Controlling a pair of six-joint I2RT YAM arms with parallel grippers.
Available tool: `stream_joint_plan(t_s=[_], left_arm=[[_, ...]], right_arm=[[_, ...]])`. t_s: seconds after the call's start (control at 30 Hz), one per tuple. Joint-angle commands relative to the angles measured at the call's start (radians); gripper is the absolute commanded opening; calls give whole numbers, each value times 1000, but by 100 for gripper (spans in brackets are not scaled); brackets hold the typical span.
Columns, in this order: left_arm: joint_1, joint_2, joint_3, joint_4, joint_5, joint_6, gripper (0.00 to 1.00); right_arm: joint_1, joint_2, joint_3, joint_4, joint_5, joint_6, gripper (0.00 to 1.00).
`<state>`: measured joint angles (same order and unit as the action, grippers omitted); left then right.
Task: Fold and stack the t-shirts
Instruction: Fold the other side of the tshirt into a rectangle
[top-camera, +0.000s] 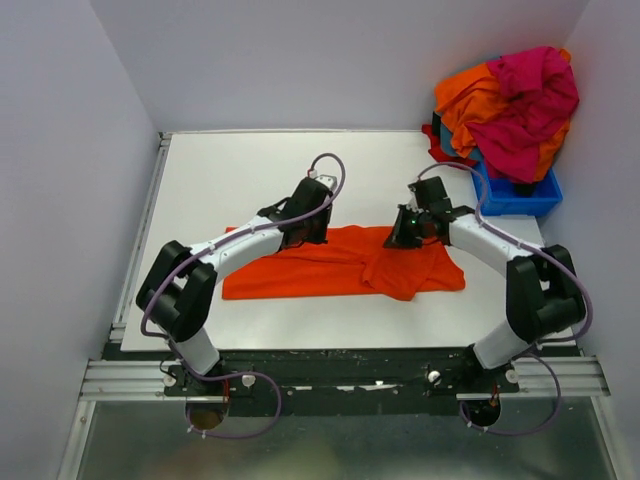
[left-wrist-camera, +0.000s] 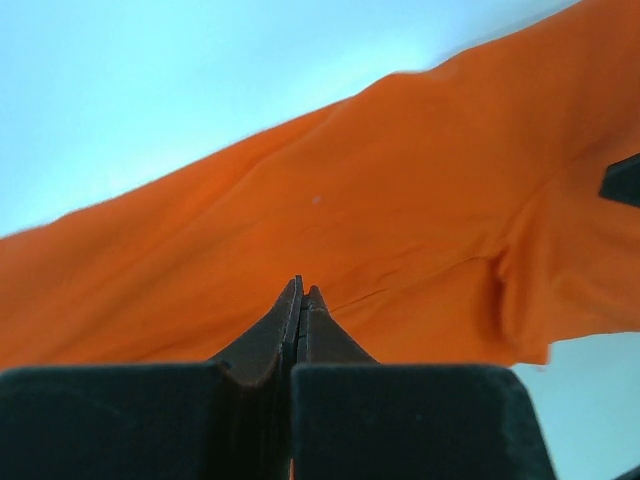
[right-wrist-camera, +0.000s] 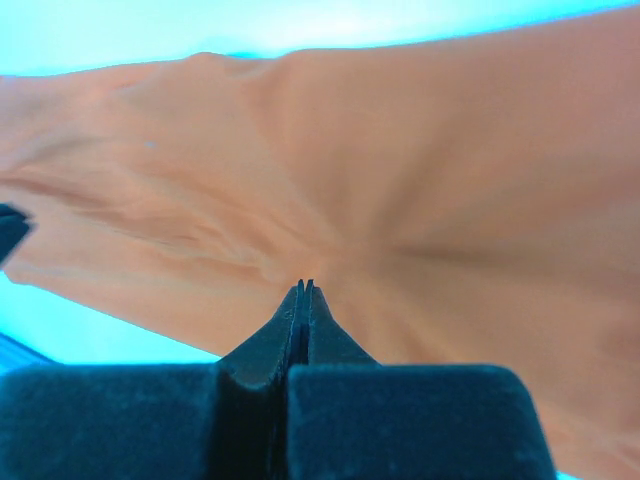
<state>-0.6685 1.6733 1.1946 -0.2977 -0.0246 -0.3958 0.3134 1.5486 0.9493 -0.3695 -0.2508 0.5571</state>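
An orange t-shirt (top-camera: 330, 268) lies spread across the middle of the white table (top-camera: 240, 175), with a fold bunched at its right half. My left gripper (top-camera: 308, 232) is at the shirt's far edge, left of centre. In the left wrist view its jaws (left-wrist-camera: 303, 290) are shut, with the tips above the orange cloth (left-wrist-camera: 400, 200). My right gripper (top-camera: 403, 238) is at the far edge, right of centre. Its jaws (right-wrist-camera: 304, 285) are shut, and wrinkles in the cloth (right-wrist-camera: 450, 180) run into the tips.
A blue bin (top-camera: 520, 195) stands at the back right corner, heaped with orange and magenta shirts (top-camera: 510, 100) that spill over its rim. White walls close in the table at the left, back and right.
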Motion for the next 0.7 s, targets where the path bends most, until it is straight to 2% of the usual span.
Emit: stream_joint_plan(t_s=[0.0, 0.17, 0.33, 0.5, 0.67], left_arm=[[67, -64, -108, 9, -67, -9, 0], [107, -32, -99, 12, -51, -3, 0], [115, 12, -111, 19, -12, -18, 0], [119, 39, -167, 38, 8, -35, 0], [119, -9, -254, 54, 50, -72, 0]], right_arm=[[84, 105, 129, 64, -132, -43, 1], [130, 203, 178, 156, -220, -28, 1], [168, 287, 230, 153, -257, -45, 1], [170, 383, 269, 152, -255, -31, 1], [168, 430, 278, 119, -176, -23, 1]])
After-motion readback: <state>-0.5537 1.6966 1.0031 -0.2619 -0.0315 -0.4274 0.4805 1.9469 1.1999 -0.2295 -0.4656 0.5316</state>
